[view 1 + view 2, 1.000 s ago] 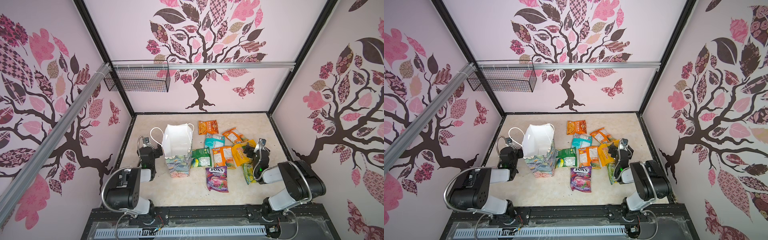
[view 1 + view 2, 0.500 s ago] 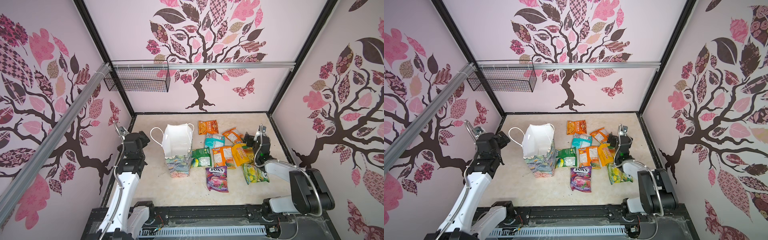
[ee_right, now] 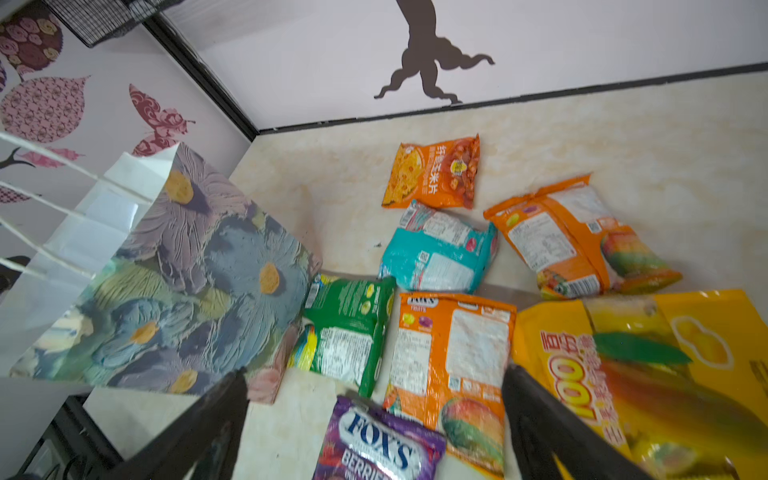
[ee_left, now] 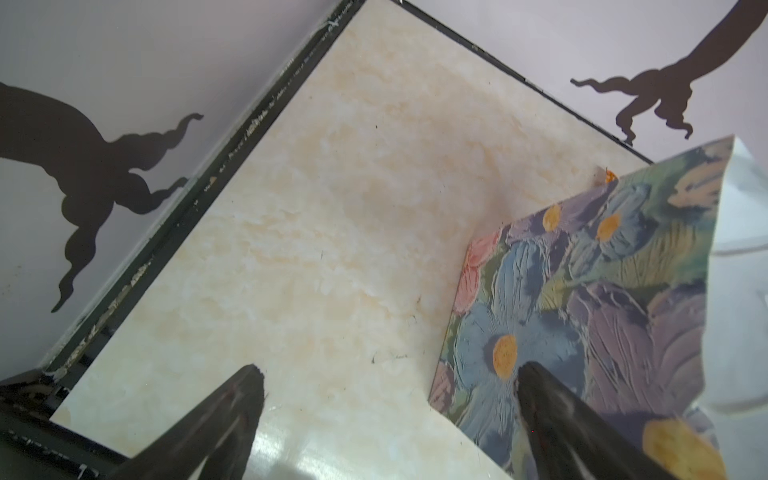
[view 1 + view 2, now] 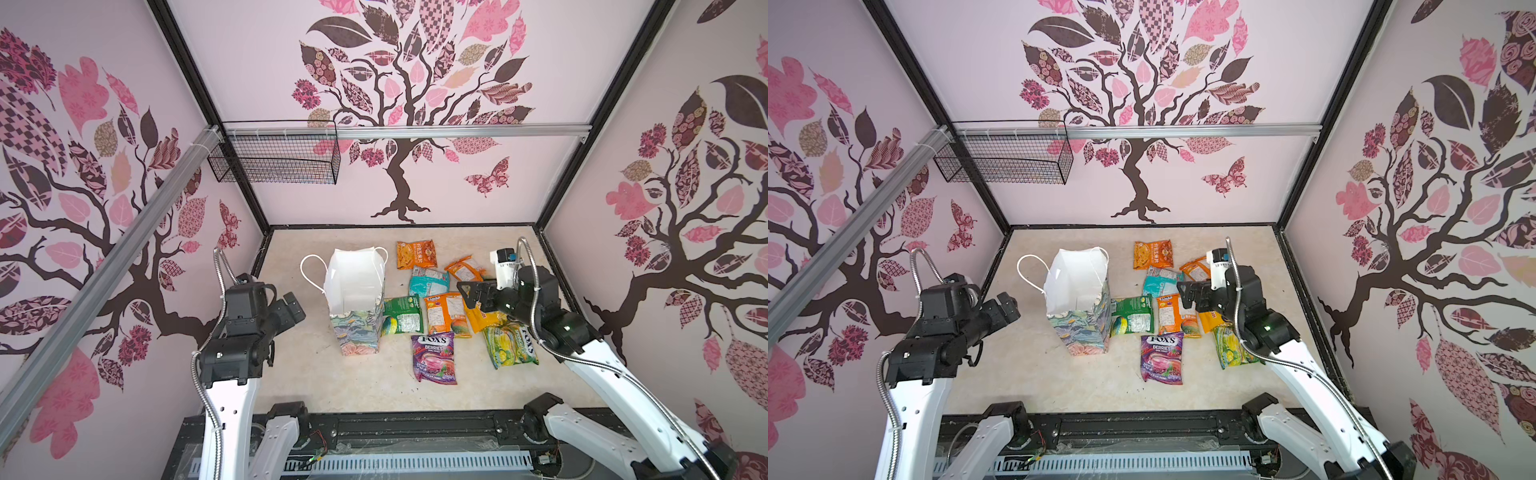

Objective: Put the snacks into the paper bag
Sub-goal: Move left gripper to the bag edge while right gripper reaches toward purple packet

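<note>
Right wrist view: right gripper spread, empty, above the snacks lying beside the upright paper bag; left gripper spread, empty, near its wall. Risk: glossy snacks may slip from the pinch; a nudge could topple the paper bag.

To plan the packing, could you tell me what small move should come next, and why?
Probably lower the right gripper onto the orange packet: its jaws stand open and empty above that packet, and no snack shows inside the bag.
</note>
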You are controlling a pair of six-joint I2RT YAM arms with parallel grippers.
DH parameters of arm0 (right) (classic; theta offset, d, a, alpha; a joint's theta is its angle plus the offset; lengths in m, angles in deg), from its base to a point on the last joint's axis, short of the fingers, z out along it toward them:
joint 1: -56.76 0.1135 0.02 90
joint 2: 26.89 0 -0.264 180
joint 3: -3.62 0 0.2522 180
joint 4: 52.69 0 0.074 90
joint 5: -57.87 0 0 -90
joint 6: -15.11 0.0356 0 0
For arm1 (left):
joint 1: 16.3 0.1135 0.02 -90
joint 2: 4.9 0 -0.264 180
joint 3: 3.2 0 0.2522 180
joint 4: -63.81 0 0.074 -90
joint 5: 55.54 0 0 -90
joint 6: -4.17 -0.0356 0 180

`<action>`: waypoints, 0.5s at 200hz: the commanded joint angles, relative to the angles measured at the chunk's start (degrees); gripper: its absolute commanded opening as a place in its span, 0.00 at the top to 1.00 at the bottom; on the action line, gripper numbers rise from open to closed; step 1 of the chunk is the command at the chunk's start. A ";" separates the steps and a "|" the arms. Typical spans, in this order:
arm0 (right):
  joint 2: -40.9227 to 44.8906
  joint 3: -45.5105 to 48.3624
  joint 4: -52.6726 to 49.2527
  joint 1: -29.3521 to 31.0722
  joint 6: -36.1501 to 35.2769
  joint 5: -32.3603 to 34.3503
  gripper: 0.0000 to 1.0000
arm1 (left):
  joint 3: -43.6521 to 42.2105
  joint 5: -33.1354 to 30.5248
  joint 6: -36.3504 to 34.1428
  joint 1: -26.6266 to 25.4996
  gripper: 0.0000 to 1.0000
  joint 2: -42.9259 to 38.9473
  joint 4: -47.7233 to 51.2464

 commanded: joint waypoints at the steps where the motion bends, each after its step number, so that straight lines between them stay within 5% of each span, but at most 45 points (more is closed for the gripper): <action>1: 1.30 0.33 -16.62 -0.15 3.13 -3.45 0.06 | 4.06 7.82 -1.36 0.22 0.02 -2.33 6.74; 63: -1.31 4.99 -24.38 -0.16 5.14 -3.24 0.08 | -0.71 28.52 -5.12 -1.66 0.02 -3.49 -2.80; 100: -3.23 7.94 -22.41 -0.15 7.65 -5.84 0.13 | -4.49 33.57 -5.49 -0.64 0.02 -0.84 -11.31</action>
